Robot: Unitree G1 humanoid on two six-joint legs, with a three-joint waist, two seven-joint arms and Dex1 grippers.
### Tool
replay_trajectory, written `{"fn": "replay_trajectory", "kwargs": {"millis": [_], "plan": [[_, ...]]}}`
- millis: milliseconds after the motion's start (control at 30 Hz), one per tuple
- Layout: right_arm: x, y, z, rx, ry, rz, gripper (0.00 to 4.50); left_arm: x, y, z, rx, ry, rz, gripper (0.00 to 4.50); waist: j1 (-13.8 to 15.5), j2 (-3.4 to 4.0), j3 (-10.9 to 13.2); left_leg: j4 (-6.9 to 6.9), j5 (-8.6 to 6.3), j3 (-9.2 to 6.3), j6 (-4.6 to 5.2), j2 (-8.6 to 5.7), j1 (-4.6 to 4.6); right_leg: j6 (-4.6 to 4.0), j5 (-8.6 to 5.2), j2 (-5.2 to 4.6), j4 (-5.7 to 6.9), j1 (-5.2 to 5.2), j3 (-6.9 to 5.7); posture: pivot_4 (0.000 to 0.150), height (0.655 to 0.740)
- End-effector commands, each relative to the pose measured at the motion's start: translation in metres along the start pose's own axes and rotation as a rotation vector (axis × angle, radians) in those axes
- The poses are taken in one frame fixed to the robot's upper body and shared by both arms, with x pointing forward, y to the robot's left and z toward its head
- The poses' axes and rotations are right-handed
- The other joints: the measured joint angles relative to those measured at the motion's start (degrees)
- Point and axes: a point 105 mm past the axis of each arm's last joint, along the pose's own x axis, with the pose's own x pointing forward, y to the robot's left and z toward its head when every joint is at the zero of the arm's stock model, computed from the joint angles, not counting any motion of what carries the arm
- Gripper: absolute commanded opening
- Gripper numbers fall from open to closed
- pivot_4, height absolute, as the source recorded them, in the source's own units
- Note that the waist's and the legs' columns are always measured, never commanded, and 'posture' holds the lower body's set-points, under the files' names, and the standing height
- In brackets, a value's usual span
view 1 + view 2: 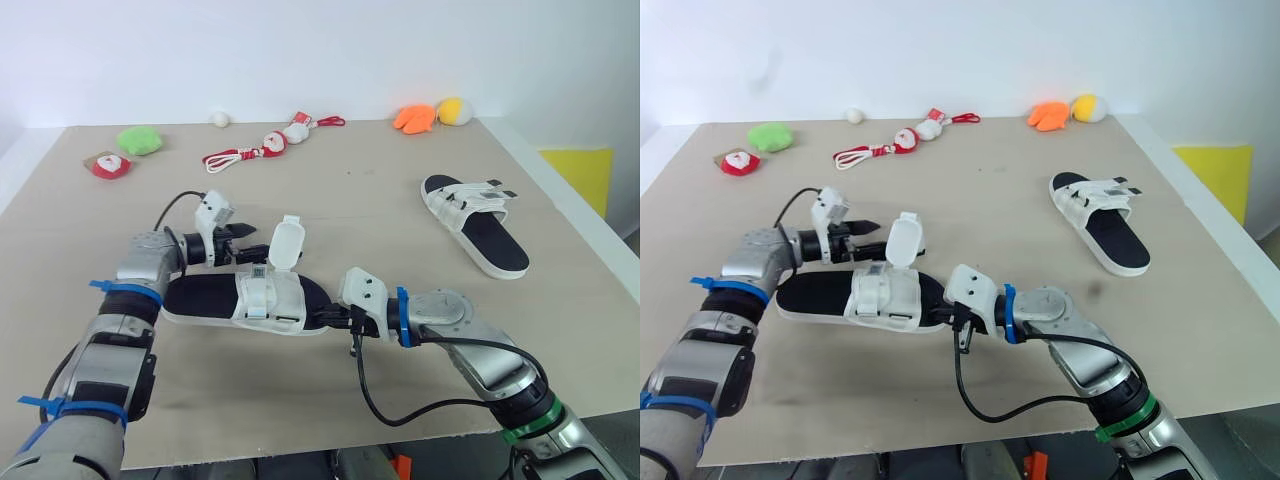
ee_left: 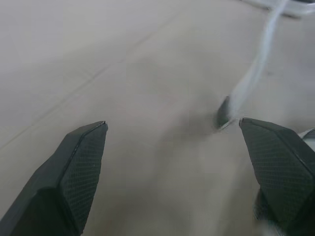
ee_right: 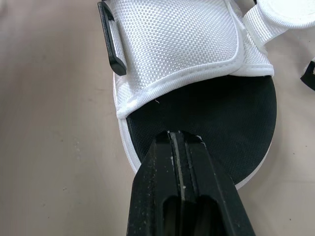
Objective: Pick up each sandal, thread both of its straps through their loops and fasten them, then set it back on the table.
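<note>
1. Right claw (image 3: 179, 133) has its two black fingers pressed together with no gap. The tips sit at the rim of the near sandal (image 1: 205, 297), on the end of its black footbed. I cannot tell if anything is pinched between them.
2. Left claw (image 2: 172, 122) is spread wide and holds nothing. It hovers just behind the near sandal, beside the raised strap (image 1: 286, 243).
3. The near sandal lies flat on the worktop (image 1: 400, 190) between the two claws, with its length running across the view. One white strap stands up from its white upper (image 1: 268, 298). A black loop (image 3: 112, 39) sits on the side of that upper.
4. The far sandal (image 1: 478, 222) lies well apart from the near sandal, to the right and further back, sole down.
5. The worktop around the near sandal is a pale tan, matte board, with a lighter border along its right edge.
6. Well behind the near sandal, along the back edge, lies a row of small items:
   - a green soft toy (image 1: 139, 140)
   - a red and white toy (image 1: 108, 165)
   - a white ball (image 1: 220, 118)
   - a red cord with small figures (image 1: 265, 146)
   - an orange toy (image 1: 414, 118)
   - a yellow toy (image 1: 455, 110)
7. A plain white wall (image 1: 300, 50) rises behind them. A yellow panel (image 1: 580, 170) stands past the right edge.
</note>
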Motion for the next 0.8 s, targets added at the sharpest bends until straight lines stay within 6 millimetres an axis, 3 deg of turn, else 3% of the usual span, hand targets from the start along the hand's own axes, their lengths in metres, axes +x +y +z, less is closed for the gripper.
{"fn": "replay_trajectory", "kwargs": {"millis": [33, 300, 400, 533, 667, 800], "plan": [[-0.002, -0.002, -0.041, 0.09, 0.155, -0.044, 0.0, 0.011, -0.009, 0.017, 0.057, -0.02, -0.068, 4.43, -0.01, 0.0, 0.0, 0.0, 0.0, 0.0, 0.0, 0.0, 0.0, 0.0, 0.0, 0.0, 0.0, 0.0, 0.0, 0.15, 0.74], [-0.005, -0.003, -0.041, 0.09, 0.157, -0.052, 0.0, 0.033, -0.023, 0.015, 0.068, -0.016, -0.134, 4.43, 0.04, 0.0, 0.0, -0.01, 0.0, -0.02, 0.0, -0.01, -0.01, 0.0, -0.01, 0.01, 0.0, 0.04, 0.01, 0.15, 0.74], [-0.005, -0.003, -0.042, 0.09, 0.158, -0.054, 0.0, 0.037, -0.028, 0.013, 0.065, -0.028, -0.153, 3.66, 0.07, 0.0, 0.0, 0.0, 0.0, -0.03, 0.0, -0.04, -0.02, 0.0, -0.01, 0.0, 0.0, 0.07, 0.02, 0.15, 0.74], [-0.004, -0.004, -0.041, 0.09, 0.158, -0.055, 0.0, 0.038, -0.028, 0.013, 0.104, -0.029, -0.145, 1.72, 0.08, 0.0, 0.0, 0.0, 0.0, -0.05, 0.0, -0.04, -0.01, 0.01, -0.01, 0.0, 0.0, 0.07, 0.02, 0.15, 0.74], [-0.004, -0.005, -0.041, 0.088, 0.156, -0.056, 0.0, 0.038, -0.025, 0.021, 0.17, -0.058, -0.113, 0.17, 0.12, 0.0, 0.0, 0.0, 0.0, -0.05, 0.01, -0.04, 0.0, 0.02, 0.0, 0.0, 0.0, 0.09, 0.03, 0.15, 0.74], [-0.003, -0.006, -0.041, 0.083, 0.155, -0.058, 0.0, 0.036, -0.016, 0.041, 0.327, -0.124, -0.016, 0.17, 0.13, 0.01, 0.01, 0.0, 0.01, -0.06, 0.02, -0.04, 0.01, 0.03, 0.0, 0.0, 0.0, 0.1, 0.02, 0.15, 0.74]]}}
